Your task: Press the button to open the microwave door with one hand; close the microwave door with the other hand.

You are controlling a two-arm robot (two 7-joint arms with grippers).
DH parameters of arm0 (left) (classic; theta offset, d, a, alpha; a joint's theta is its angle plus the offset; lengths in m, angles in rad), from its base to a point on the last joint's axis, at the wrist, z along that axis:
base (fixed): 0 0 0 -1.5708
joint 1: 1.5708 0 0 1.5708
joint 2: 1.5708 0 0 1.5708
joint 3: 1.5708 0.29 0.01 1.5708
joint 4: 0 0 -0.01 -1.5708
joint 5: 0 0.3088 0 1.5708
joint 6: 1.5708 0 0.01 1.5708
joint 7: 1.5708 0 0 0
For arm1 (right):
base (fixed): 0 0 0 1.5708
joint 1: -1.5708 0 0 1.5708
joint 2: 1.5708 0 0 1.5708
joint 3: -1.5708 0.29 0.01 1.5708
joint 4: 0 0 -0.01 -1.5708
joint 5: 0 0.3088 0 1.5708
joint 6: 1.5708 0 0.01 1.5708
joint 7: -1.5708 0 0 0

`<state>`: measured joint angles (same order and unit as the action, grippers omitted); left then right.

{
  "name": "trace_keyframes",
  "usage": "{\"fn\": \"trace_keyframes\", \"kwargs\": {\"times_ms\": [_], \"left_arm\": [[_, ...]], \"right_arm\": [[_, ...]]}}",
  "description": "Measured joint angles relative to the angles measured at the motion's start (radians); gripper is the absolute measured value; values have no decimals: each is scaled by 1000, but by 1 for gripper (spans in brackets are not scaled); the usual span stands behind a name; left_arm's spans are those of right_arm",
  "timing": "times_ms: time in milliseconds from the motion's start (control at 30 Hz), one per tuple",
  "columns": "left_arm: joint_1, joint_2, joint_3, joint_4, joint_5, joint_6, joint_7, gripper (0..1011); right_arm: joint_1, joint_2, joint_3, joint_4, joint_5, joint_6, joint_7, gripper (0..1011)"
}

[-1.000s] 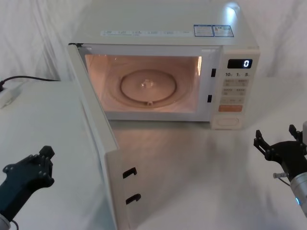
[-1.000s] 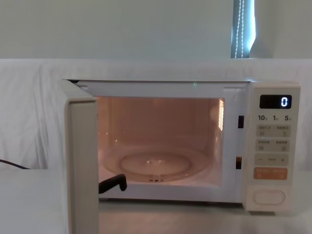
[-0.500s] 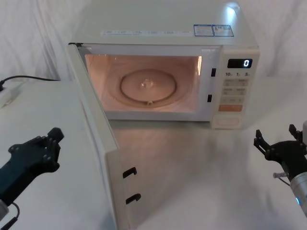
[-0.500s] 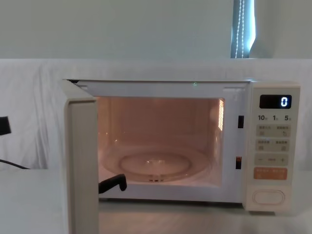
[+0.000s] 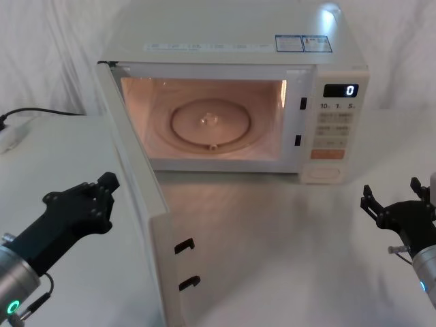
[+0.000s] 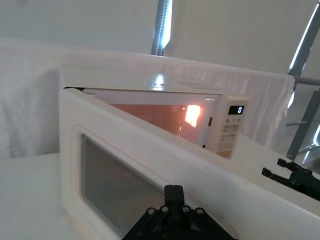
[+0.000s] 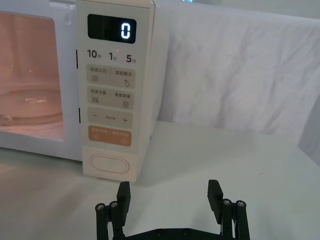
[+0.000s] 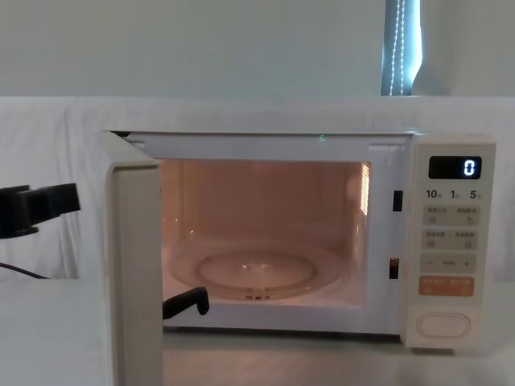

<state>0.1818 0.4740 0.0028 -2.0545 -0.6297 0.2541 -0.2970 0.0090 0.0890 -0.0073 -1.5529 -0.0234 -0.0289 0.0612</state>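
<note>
The cream microwave (image 5: 231,34) stands at the back of the table, lit inside, its display (image 5: 340,90) reading 0. The microwave door (image 5: 139,184) is swung wide open toward me on its left hinge; its outer face with the window (image 6: 125,180) fills the left wrist view. My left gripper (image 5: 107,182) is shut and hovers just left of that outer face, close to it (image 8: 71,197). My right gripper (image 5: 390,194) is open and empty at the front right. It faces the pill-shaped button (image 7: 109,163) from a distance, and that button (image 5: 323,174) sits lowest on the panel.
Two black latch hooks (image 5: 185,262) stick out of the door's free edge near me. A white power strip (image 5: 10,136) and a black cable (image 5: 41,111) lie at the back left. White cloth hangs behind the table (image 5: 286,259), with bare room in front of the oven.
My left gripper has travelled forward and to the right, up to the door's outer face. The door and the right gripper have stayed where they were.
</note>
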Motion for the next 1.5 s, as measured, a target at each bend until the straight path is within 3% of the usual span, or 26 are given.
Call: {"fn": "trace_keyframes", "kwargs": {"times_ms": [333,700,900,1200,1500], "left_arm": [[-76,2,82,27,28,-12,33,0],[-196,-28,186,97,83,-24,93,0],[-272,-66,234,162,122,-25,121,0],[-352,-115,273,247,173,-24,135,0],[-442,-176,317,362,257,-36,142,0]], "right_arm": [[0,0,0,0,0,0,0,1002],[0,0,0,0,0,0,0,1002],[0,0,0,0,0,0,0,1002],[0,0,0,0,0,0,0,1002],[0,0,0,0,0,0,0,1002]]}}
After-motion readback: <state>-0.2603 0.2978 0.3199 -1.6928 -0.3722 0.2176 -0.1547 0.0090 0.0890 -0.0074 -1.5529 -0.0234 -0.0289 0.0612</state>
